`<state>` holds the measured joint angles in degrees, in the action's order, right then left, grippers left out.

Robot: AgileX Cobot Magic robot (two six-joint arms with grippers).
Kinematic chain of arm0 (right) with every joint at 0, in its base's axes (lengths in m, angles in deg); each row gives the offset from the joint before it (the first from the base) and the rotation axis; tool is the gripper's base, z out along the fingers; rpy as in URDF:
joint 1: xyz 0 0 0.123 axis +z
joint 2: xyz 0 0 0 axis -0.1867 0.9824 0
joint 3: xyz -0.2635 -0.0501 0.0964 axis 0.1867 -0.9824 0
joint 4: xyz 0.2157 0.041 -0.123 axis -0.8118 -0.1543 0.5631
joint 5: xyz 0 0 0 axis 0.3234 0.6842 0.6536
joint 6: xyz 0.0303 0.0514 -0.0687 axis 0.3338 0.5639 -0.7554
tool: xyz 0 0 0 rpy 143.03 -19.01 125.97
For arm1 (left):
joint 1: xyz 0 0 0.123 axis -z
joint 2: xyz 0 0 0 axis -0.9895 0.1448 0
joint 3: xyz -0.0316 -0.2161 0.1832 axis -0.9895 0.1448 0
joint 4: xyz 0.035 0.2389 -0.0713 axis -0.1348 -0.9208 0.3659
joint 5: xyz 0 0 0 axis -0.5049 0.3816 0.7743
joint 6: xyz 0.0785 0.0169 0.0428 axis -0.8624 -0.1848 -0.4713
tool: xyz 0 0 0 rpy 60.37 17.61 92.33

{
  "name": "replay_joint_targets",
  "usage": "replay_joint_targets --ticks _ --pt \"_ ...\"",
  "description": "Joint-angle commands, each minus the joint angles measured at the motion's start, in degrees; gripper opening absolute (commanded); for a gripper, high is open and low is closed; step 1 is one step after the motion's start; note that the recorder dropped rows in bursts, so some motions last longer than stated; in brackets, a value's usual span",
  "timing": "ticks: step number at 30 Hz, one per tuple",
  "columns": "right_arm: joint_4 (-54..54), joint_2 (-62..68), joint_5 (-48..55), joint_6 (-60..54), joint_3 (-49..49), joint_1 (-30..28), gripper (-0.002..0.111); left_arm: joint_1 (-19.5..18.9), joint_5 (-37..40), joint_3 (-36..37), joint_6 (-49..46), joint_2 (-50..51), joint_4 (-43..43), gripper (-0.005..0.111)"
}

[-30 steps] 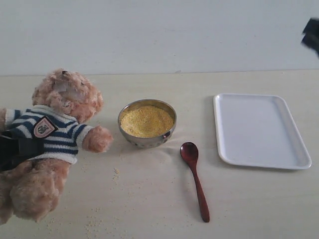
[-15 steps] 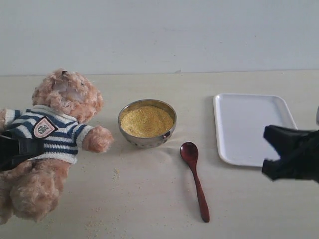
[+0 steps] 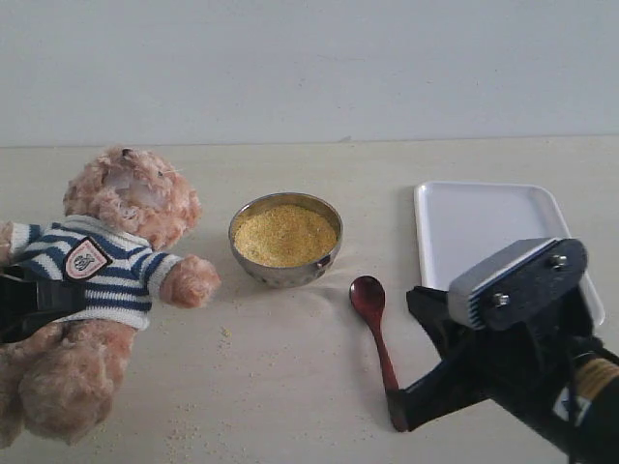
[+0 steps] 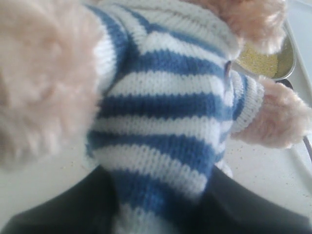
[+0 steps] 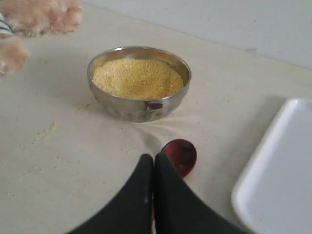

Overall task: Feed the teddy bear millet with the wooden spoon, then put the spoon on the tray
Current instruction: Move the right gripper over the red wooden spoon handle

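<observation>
Whereas the left gripper [image 3: 39, 295] clasps the teddy bear [image 3: 106, 261] at the left, the right gripper [image 5: 154, 161], jaws pressed together and empty, has arrived over the wooden spoon [image 3: 370, 300] lying between bowl [image 3: 290, 275] and tray [image 3: 484, 232]: pickup likely next.

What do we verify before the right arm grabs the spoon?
1. Right gripper jaws open for the grasp: not ok, shut over the handle.
2. Slim dark reddish-brown wooden spoon lying flat, unheld: ok.
3. Fluffy light-brown teddy bear clamped by left gripper: ok.
4. Yellow millet filling the round metal bowl: ok.
5. White rectangular plastic tray free for the spoon: ok on its visible part.
</observation>
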<state>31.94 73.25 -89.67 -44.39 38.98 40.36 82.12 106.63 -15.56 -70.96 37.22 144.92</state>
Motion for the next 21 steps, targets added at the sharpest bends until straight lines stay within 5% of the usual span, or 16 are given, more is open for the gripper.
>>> replay_joint_targets --ticks 1,12,21 --pt "-5.2 7.91 -0.72 1.96 3.0 6.21 0.0 -0.12 0.83 0.08 -0.24 -0.56 0.7 0.005" --pt "-21.09 11.91 2.62 5.61 3.22 11.98 0.001 -0.12 0.83 0.08 -0.24 -0.56 0.46 0.005" --pt "-20.12 12.04 3.92 4.28 3.88 11.98 0.058 -0.12 0.83 0.08 -0.24 -0.56 0.46 0.005"
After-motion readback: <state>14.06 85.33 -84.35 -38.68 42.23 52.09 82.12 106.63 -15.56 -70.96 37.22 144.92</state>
